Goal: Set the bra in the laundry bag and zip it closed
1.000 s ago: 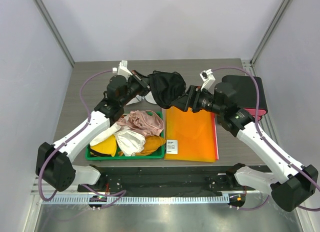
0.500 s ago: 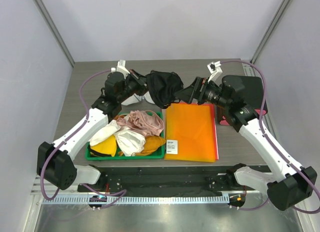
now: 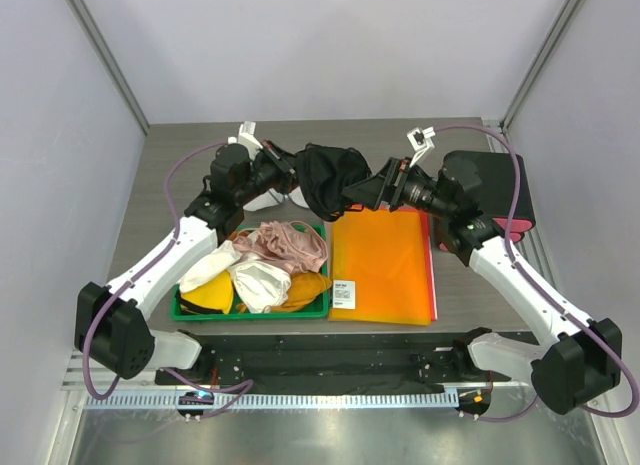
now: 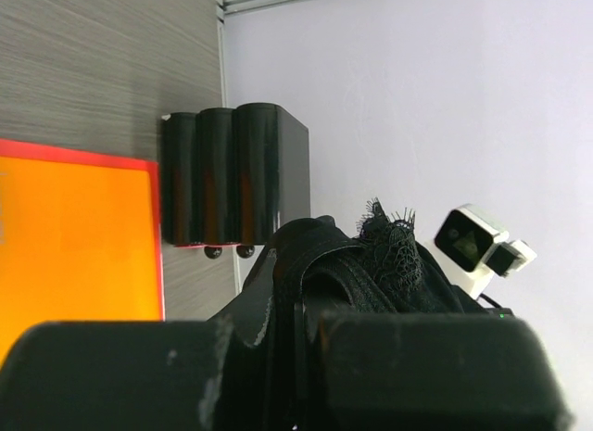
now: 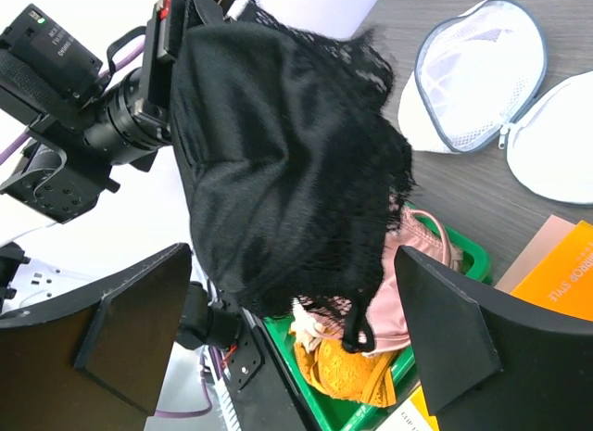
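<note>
While the left gripper point(image 3: 292, 173) is clamped on the bra point(image 3: 330, 175), the garment hangs in the air above the far part of the table point(image 3: 160, 185), between the two arms. Left wrist view: black lace of the bra point(image 4: 371, 255) bunches up right at the left gripper point(image 4: 296, 343), with fabric running down into the narrow gap between its dark fingers point(image 4: 139, 375).

Right gripper point(image 3: 358, 193) is spread wide, nothing in it, tips just beside the bra's right edge; can't tell if they touch. Right wrist view: right gripper point(image 5: 292, 329), its two fingers point(image 5: 139, 320) well apart at the frame's sides, and the bra point(image 5: 278, 171) hanging across the space ahead of them, held at the top by the other arm.

Laundry bag point(image 5: 477, 74) lies on the table beyond, unzipped, mesh dome facing up, round flap point(image 5: 556, 144) folded out beside it and joined at the rim. From the top view the laundry bag point(image 3: 268, 199) is mostly hidden under the left arm. Bra is not in it.

Green tray point(image 3: 250, 313) sits near the left arm, holding a pink garment point(image 3: 290, 243), a white bra point(image 3: 258, 280) and a yellow one point(image 3: 205, 300). Orange folder point(image 3: 385, 265) lies flat just right of the tray. Black box point(image 3: 490, 185) sits at the far right, behind the right arm.
</note>
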Controlling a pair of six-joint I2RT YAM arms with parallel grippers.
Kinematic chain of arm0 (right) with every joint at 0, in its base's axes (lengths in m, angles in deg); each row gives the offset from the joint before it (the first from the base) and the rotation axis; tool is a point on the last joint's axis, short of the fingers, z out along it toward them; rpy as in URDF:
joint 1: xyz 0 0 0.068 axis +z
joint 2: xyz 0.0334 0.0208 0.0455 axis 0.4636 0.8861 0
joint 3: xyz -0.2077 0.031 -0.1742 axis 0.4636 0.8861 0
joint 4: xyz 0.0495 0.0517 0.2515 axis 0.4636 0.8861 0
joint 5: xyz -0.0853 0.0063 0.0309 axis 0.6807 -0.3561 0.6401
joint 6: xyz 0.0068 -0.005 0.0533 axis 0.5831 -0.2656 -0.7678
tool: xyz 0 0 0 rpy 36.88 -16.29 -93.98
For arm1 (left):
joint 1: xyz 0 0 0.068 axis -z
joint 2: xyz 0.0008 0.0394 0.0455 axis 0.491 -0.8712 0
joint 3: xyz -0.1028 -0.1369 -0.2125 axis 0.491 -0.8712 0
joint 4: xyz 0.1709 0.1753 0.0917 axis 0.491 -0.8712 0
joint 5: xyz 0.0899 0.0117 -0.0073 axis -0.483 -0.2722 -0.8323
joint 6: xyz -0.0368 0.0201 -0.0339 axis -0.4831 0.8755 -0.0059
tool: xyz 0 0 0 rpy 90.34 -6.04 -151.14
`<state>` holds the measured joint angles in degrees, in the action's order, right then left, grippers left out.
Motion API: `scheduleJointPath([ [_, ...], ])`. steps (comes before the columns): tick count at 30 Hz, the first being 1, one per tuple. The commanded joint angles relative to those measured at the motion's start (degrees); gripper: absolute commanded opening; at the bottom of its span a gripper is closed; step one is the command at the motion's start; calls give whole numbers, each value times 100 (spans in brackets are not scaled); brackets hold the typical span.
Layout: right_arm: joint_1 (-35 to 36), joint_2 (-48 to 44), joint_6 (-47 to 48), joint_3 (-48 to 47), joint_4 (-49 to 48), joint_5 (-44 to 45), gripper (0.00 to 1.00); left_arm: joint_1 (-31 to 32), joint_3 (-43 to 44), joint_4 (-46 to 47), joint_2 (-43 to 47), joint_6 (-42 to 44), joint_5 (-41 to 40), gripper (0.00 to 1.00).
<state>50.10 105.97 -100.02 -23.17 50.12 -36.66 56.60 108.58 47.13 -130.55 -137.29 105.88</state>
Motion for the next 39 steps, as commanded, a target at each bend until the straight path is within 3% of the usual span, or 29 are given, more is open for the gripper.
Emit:
scheduleJointPath([
  [1, -7, 44, -107, 122, -671, -156, 95, -31, -40, 463, 77, -234, 337, 0],
  [7, -7, 132, -537, 377, -1514, -331, 91, -13, -199, 648, 129, -348, 416, 0],
  [14, -7, 316, -1144, 614, -2455, -384, 72, 101, -146, 666, 42, -322, 522, 0],
  [19, -7, 404, -1267, 755, -2727, -270, 66, 119, -190, 657, 94, -287, 557, 0],
  [21, -15, 474, -1311, 781, -2832, -235, 58, 119, -199, 648, 103, -243, 583, 0],
  [24, 2, 598, -1469, 808, -3052, -191, 37, 110, -155, 578, 86, -94, 679, 0],
  [25, 11, 615, -1574, 834, -3114, -147, 24, 119, -129, 491, 103, -15, 671, 5],
  [27, -7, 607, -1645, 843, -3097, 80, 16, 119, -111, 228, 156, 152, 558, 18],
  [28, 2, 581, -1671, 843, -3053, 143, 9, 110, -146, 148, 260, 396, 513, 31],
  [30, 2, 528, -1724, 834, -2904, 309, 1, 110, -207, -97, 428, 670, 295, 43],
  [34, -7, 335, -1689, 843, -2482, 529, 1, 110, -234, -871, 902, 1390, -241, 67],
  [36, -15, 116, -1549, 843, -2131, 617, 1, 101, -251, -1414, 1253, 1830, -514, 73],
  [37, -7, 27, -1488, 852, -2017, 696, 1, 101, -312, -1583, 1368, 2066, -750, 82],
  [39, -7, -200, -1364, 852, -1718, 750, 1, 110, -548, -1751, 1754, 2261, -849, 86],
])
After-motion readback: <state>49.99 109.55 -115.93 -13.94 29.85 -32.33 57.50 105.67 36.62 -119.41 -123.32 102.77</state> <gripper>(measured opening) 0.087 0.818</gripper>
